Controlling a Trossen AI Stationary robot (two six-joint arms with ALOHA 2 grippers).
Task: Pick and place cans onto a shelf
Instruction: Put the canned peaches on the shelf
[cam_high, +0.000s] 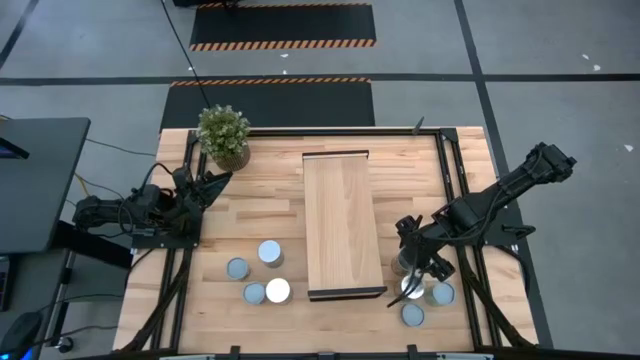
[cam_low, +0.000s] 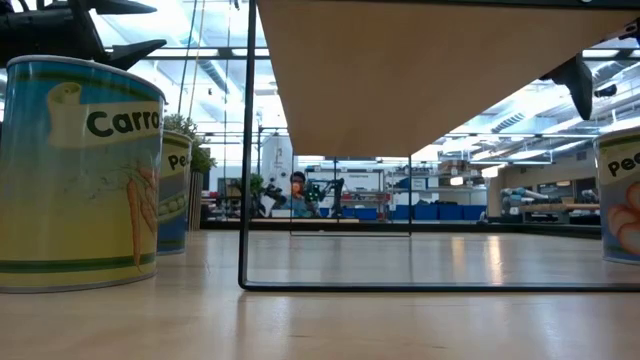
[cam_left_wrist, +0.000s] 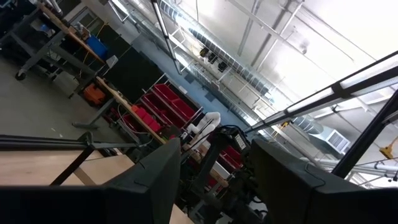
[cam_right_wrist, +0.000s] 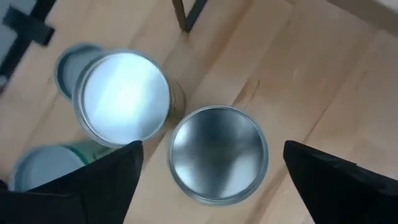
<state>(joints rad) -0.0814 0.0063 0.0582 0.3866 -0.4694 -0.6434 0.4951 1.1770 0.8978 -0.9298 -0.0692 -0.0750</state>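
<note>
The shelf (cam_high: 343, 225) is a long light-wood board raised on thin black legs in the middle of the table; the low view shows its underside (cam_low: 420, 70). Several cans stand left of it (cam_high: 270, 252) and several right of it (cam_high: 441, 293). My right gripper (cam_high: 422, 268) is open above the right group. In the right wrist view its fingers stand on either side of a silvery can top (cam_right_wrist: 217, 152) without touching it, beside a shining white can top (cam_right_wrist: 124, 96). My left gripper (cam_high: 215, 180) is open and empty at the table's left edge.
A potted green plant (cam_high: 223, 135) stands at the far left corner, close to my left gripper. In the low view a carrot can (cam_low: 80, 170) stands close at the left and another can (cam_low: 622, 195) at the right edge. Black frame rails (cam_high: 455, 170) run along the table's sides.
</note>
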